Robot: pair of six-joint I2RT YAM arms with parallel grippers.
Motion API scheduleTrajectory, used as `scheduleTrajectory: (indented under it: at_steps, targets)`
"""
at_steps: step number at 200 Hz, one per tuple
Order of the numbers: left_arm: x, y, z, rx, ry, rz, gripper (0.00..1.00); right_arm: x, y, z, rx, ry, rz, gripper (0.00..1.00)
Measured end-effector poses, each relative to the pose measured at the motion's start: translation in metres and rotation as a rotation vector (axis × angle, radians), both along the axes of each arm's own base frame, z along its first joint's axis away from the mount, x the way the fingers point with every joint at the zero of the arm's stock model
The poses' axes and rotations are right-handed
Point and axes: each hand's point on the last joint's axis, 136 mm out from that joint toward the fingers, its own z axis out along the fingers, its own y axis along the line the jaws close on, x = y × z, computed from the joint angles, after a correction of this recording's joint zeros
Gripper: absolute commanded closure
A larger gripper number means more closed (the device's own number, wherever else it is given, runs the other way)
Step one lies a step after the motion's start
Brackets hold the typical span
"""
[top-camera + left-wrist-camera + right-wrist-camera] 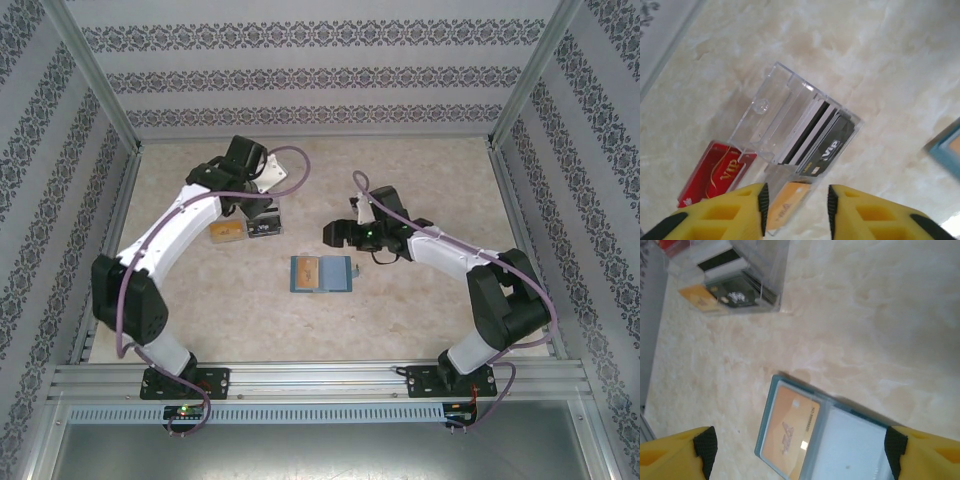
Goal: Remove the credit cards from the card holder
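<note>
Progress looks about halfway: one orange credit card [787, 205] lies in the clear tray [785, 110], and a second card [789, 432] sits in the open card holder [855, 445] mid-table. I have the left gripper [796, 200] high over the tray, jaws partly apart and empty. The right gripper [800, 447] hangs over the holder, jaws wide, gripping nothing.

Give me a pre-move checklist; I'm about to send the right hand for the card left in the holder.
1. Flat and open, the card holder: ok.
2. Exposed in its panel, the orange credit card: ok.
3. Open and facing the holder, the right hand: ok.
4. Away from the holder, over the clear tray, the left hand: ok.
5. Card edge free to lift from its slot: cannot tell.
</note>
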Motion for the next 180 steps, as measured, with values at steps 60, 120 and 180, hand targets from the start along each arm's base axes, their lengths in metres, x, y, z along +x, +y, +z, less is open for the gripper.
scheduleTrajectory:
  at_steps: [60,120,180]
  targets:
    - [-0.04,0.029,-0.04,-0.209,0.05,0.431,0.46,-0.048,0.046,-0.013,-0.152,-0.006,0.136,0.33]
    - [-0.063,0.029,-0.071,-0.353,0.151,0.635,0.45,-0.059,0.049,-0.057,-0.213,0.144,0.077,0.57]
    - [-0.064,-0.007,-0.082,-0.531,0.286,0.656,0.47,-0.04,0.048,-0.06,-0.162,0.181,-0.054,0.64]
